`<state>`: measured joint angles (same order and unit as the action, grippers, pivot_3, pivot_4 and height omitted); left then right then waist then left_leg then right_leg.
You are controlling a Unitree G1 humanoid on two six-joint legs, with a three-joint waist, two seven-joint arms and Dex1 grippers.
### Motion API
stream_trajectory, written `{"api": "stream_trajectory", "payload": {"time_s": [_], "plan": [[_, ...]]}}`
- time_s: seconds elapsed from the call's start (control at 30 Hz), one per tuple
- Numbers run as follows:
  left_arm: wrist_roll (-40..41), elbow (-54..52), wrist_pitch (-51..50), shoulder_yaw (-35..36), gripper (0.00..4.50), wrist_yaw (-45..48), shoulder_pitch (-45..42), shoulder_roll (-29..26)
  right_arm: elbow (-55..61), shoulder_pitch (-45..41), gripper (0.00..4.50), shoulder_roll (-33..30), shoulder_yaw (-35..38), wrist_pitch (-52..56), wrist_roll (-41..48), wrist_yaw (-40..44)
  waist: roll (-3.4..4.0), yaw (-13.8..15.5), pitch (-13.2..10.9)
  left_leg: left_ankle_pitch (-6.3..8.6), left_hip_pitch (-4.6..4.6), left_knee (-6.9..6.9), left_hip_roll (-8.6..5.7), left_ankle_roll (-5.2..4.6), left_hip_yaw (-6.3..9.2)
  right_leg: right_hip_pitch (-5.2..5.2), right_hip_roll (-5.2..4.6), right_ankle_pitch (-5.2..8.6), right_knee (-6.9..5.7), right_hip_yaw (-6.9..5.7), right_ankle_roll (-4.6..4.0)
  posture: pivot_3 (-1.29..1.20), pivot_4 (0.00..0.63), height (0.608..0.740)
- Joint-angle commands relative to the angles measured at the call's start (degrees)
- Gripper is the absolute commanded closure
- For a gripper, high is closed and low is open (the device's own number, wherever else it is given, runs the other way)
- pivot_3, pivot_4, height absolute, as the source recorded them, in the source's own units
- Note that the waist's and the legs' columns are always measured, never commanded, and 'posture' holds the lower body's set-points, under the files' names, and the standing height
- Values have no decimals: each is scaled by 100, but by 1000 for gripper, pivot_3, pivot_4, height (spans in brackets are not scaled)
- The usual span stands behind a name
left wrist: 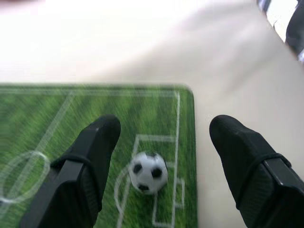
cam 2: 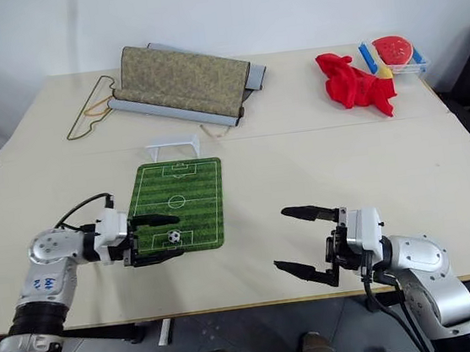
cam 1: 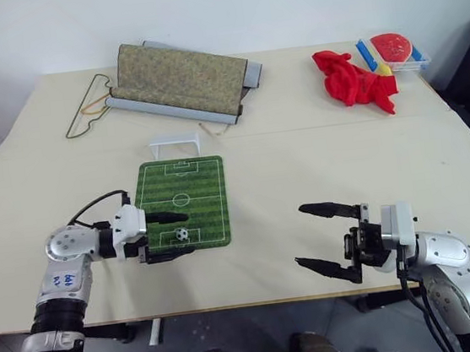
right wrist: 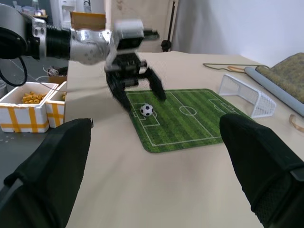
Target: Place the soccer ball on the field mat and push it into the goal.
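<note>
Nearest me, my right gripper (cam 1: 322, 234) hangs over bare tabletop (cam 1: 318, 158) with its black fingers spread wide and nothing between them, parked well clear of play, I'd judge. My left gripper (cam 1: 170, 234) sits at the near end of the flat green striped field mat (cam 1: 194, 189), fingers apart, one on either side of the tiny white-and-black soccer ball (cam 1: 181, 234), which rests free on the mat inside the near printed box. So the ball looks placed and only the push remains. Beyond the mat's far edge stands the small white plastic goal frame (cam 1: 174, 144), mouth facing the ball, my left gripper's far finger in the lane. Farther back lie an olive-gold rolled fabric mat (cam 1: 180, 80), a crumpled red cloth (cam 1: 356, 81) and a clear tray of coloured pieces (cam 1: 395, 51), none in the way.
</note>
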<state>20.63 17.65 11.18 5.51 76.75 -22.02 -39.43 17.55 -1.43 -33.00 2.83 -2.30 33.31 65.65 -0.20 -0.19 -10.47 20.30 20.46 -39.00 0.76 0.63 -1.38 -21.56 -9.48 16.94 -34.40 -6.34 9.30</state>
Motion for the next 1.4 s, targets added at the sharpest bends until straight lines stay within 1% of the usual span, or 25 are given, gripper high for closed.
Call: {"api": "stream_trajectory", "payload": {"time_s": [0.03,0.13,0.2,0.27,0.37,0.43,0.67,0.7,0.87,1.07,1.2,1.4], "plan": [[325,-601,-284,551,949,-316,397,-268,100,12,0,-4,67,-1,128,53,1,2,-1,0,0,0,0,0,0,0,0,0,0,0,0,0,150,740],[441,-849,-500,893,949,-463,873,-465,100,10,0,24,48,-15,120,60,2,10,-1,3,-3,0,0,0,0,0,0,0,-1,4,0,0,150,740],[481,-934,-526,1128,949,-396,1371,-621,62,-36,0,24,86,-24,146,73,3,10,-2,7,-3,-1,1,-1,0,0,0,0,-1,4,0,0,150,740],[278,-632,-141,1240,949,-89,2054,-814,-7,-71,0,13,148,-100,175,153,4,0,-2,13,-3,-1,1,0,0,0,0,0,2,4,0,0,150,740],[222,-280,15,1222,1508,-4,2438,-852,-131,-115,0,-10,203,-168,160,256,8,8,-4,23,-10,0,4,-2,-11,0,2,2,2,6,-3,0,150,740],[223,-245,67,1166,2157,-24,2494,-811,-203,-168,0,-21,221,-186,150,301,7,76,-5,23,-7,-4,4,-3,-9,0,2,2,2,4,-3,0,150,740],[359,-1135,-377,736,4332,-388,2438,-325,-593,-356,0,4,320,-328,95,397,8,146,-5,31,-8,-9,4,-6,-12,0,2,1,1,8,-3,0,150,740],[374,-1227,-430,699,4485,-444,2399,-268,-612,-357,0,3,330,-330,95,398,8,144,-5,31,-8,-9,4,-6,-12,0,2,1,1,8,-3,0,150,740],[502,-1671,-956,424,4485,-608,2150,-94,-731,-286,0,-32,411,-351,72,398,8,139,-5,31,-8,-10,4,-6,-16,0,4,1,1,8,-3,0,150,740],[551,-1803,-1297,256,4485,-770,1751,76,-718,-200,0,-42,467,-346,56,364,8,140,-5,31,-9,-10,5,-6,-17,0,4,1,1,10,-3,0,150,740],[345,-1578,-1207,80,4485,-773,1490,145,-671,-178,0,-12,465,-358,34,292,8,140,-5,31,-9,-11,4,-6,-18,0,4,1,1,10,-3,0,150,740],[-102,-762,-1100,-289,4485,-1030,808,419,-523,-163,0,39,402,-332,17,122,10,151,-4,31,-10,-12,2,-6,-19,1,4,1,2,10,-3,0,150,740]]}}
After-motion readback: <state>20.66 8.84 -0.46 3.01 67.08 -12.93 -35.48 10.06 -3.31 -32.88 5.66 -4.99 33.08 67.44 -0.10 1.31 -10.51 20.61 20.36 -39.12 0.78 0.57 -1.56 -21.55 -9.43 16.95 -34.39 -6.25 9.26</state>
